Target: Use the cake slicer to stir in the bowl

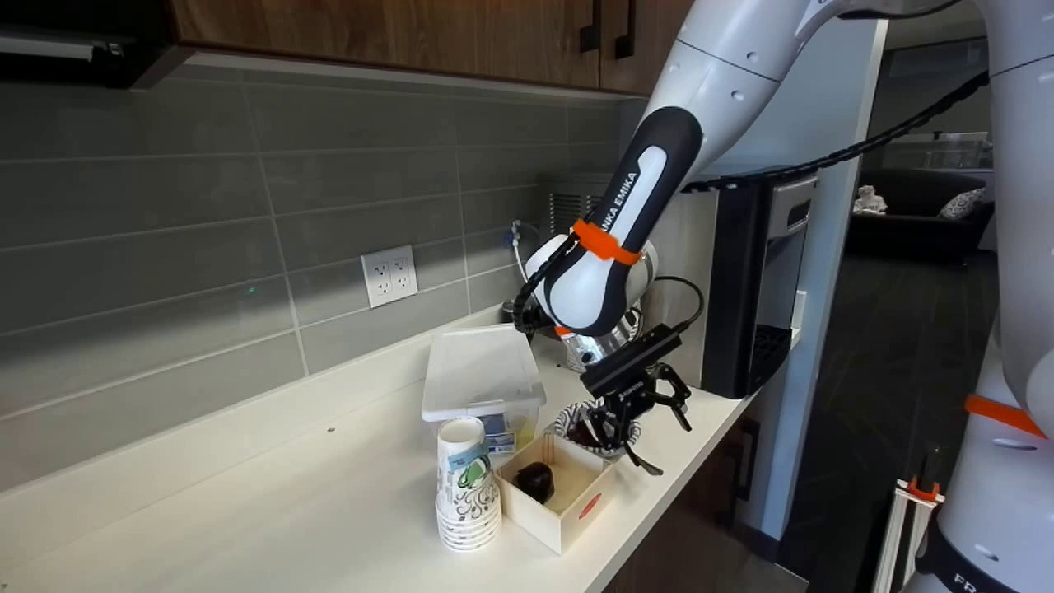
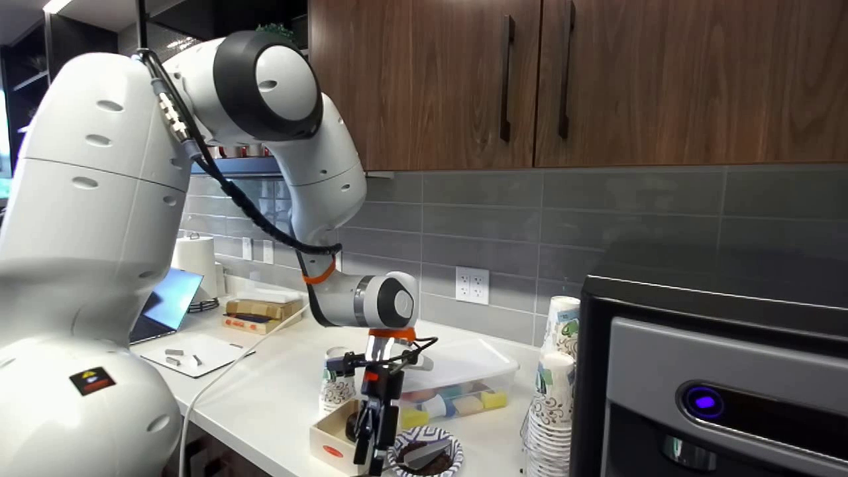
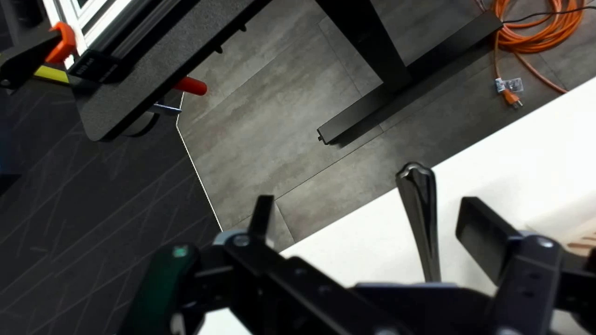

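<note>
Wrist view: gripper (image 3: 367, 209) spread, handle of slicer (image 3: 423, 223) between its fingers (image 3: 486, 232), clear of both. In an exterior view, blade (image 2: 422, 455) over dark contents (image 2: 437, 466) of bowl (image 2: 429, 434). Judged stiff, fairly light, slick if metal; bowl likely flimsy. Grip mid-handle, below flared end.

White arm (image 1: 716, 74), orange bands (image 1: 607, 242) blazing on it, and a hand (image 3: 370, 218) in black! The counter (image 1: 329, 494) is white too. Look at the bowl (image 2: 424, 434): dark zigzags on a white rim, deep brown contents (image 2: 438, 466) inside! The cake slicer (image 3: 423, 218) shows dark grey, pale glints along its handle. Pale wood on the box (image 1: 527, 515), a red oval (image 1: 589, 506) on its side. Cups (image 1: 466, 494) in white, dark scrolls, green and blue patches! Grey tiles (image 2: 503, 225) at the far side, brown woodgrain on the cupboards (image 2: 430, 79), violet-blue light (image 2: 703, 401) on the machine's (image 2: 649, 371) black and silver.
</note>
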Motion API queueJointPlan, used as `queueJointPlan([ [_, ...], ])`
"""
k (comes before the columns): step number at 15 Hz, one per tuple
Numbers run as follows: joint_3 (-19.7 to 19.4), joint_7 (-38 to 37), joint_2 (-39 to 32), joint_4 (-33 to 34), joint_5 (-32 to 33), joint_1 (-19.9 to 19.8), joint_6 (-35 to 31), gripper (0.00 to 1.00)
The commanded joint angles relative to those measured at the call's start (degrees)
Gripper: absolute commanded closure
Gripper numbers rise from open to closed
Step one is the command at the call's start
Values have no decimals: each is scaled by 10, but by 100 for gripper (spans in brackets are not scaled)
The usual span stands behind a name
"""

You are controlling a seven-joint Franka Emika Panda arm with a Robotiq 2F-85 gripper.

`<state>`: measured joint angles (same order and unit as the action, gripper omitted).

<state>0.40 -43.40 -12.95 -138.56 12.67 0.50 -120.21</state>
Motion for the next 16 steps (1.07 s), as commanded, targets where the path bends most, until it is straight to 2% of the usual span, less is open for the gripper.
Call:
queueJointPlan([
  [1,-18,-15,-37,24,21,22,-9,0],
  [6,-30,-11,-72,41,18,34,-25,0],
  [16,-54,-18,-94,55,21,47,-12,0],
])
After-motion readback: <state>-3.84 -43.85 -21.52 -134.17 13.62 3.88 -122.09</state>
